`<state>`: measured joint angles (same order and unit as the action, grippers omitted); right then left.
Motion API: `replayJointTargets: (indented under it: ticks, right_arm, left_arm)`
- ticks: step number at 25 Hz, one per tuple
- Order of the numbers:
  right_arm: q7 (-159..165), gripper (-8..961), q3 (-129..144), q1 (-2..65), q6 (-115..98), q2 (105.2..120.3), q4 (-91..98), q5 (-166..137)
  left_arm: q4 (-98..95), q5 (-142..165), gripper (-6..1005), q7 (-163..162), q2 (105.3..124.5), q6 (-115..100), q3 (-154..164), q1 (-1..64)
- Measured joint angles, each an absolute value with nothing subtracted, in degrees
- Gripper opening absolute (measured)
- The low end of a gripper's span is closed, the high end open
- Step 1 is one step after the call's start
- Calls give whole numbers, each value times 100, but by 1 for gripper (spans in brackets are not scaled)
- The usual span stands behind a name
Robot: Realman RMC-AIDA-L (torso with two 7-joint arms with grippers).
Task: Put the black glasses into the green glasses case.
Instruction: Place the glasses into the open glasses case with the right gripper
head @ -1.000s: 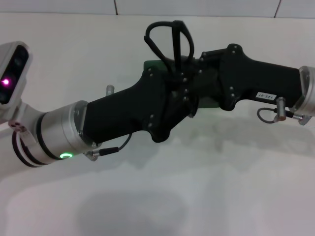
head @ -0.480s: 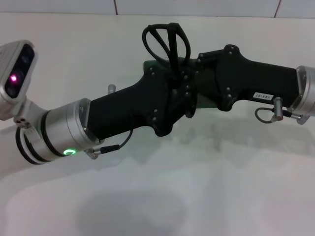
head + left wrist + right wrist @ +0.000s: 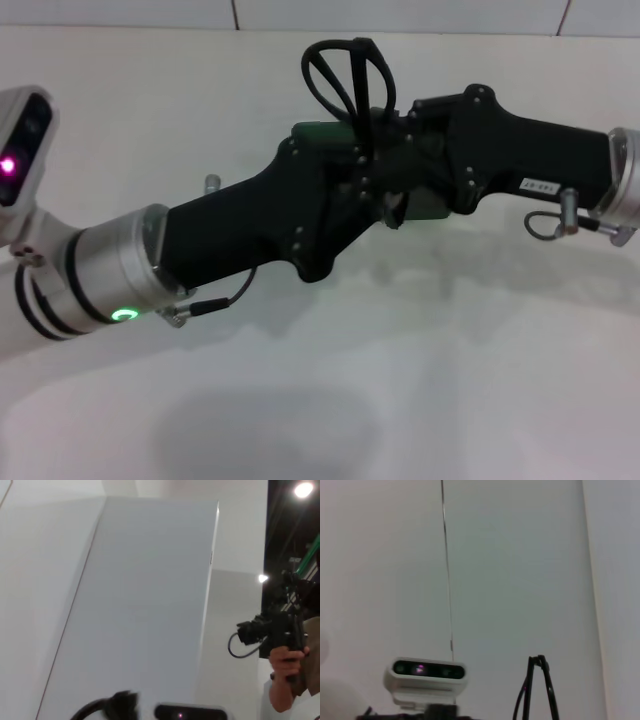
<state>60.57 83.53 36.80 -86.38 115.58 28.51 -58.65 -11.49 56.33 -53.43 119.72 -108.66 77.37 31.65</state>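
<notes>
The black glasses [image 3: 350, 80], light and fragile, are best held at the frame; the right jaws are nearly shut, the left jaw state cannot be told.

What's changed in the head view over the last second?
The left gripper drifted slightly left and the right one slightly right, with the glasses held up between them, after a small move toward each other half a second ago. More of the green case now shows behind them. The case itself hasn't moved and the glasses remain above it.

white table [image 3: 420, 390]; person's hand [image 3: 286, 656] holding black camera [image 3: 272, 628].
</notes>
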Motion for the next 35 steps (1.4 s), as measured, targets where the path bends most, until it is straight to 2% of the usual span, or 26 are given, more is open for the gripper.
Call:
replayJointTargets:
  ticks: [4,7,9,11,17,27,35]
  right_arm:
    - [6601,53,8349,3705,-8087,11442,3393,-6376]
    - [7686,53,8350,3868,-7584,11313,4236,-7637]
    - [8362,53,8350,4010,-7405,11284,4743,-8517]
    - [9069,53,8349,4235,-7286,11314,5163,-9545]
    - [10066,53,8441,4992,-7050,11597,5438,-11824]
    - [10341,53,9341,5581,-6168,11621,5254,-12710]
    - [10423,53,10086,5601,-5558,11620,5233,-12969]
  left_arm:
    - [-1291,5657,29,-5294,11893,-11018,7737,2959]
    - [-1423,5661,29,-5293,11853,-11030,7742,2779]
    - [-1444,5663,29,-5282,11844,-11031,7730,2669]
    - [-1446,5665,29,-5250,11842,-11030,7728,2600]
    - [-1422,5670,29,-5063,11859,-11031,7761,2470]
    - [-1407,5691,30,-4913,11885,-11027,7767,2325]
    - [-1396,5749,30,-4895,11894,-11019,7745,2283]
